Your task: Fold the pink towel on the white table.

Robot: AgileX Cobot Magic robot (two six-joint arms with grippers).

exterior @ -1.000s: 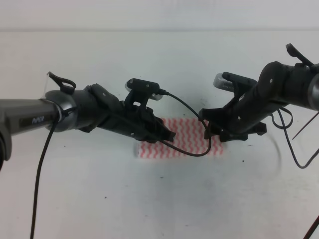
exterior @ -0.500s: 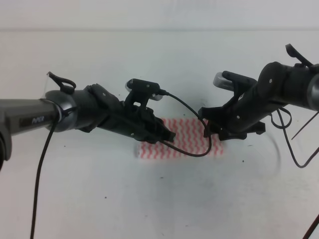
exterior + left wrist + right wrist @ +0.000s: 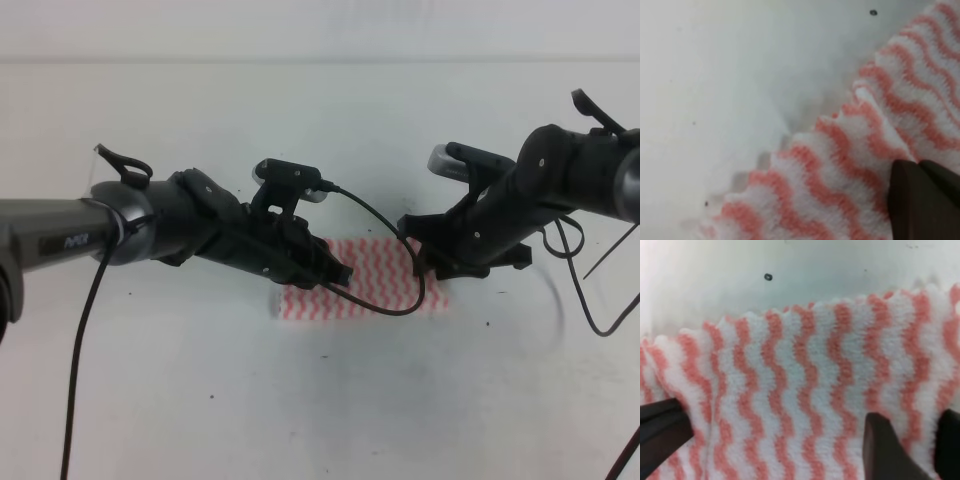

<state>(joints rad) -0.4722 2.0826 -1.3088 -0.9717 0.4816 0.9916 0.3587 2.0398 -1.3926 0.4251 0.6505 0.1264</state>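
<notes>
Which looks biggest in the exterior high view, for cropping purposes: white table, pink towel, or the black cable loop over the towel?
1. white table, fills the frame
2. pink towel, partly hidden by both arms
3. black cable loop, thin

backdrop: plain pale wall (image 3: 320, 30) behind far edge; light: even, soft shadows

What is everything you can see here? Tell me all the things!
towel: one, pink zigzag stripes on white, lying in the middle of the table, partly under the two arms.
table: one, white with tiny dark specks, filling the whole view.
cables: several, black, running along and hanging off the arms.
left gripper: one, black, down at the towel's left part; whether it is open is hidden.
right gripper: one, black, fingers spread apart over the towel's right part.
</notes>
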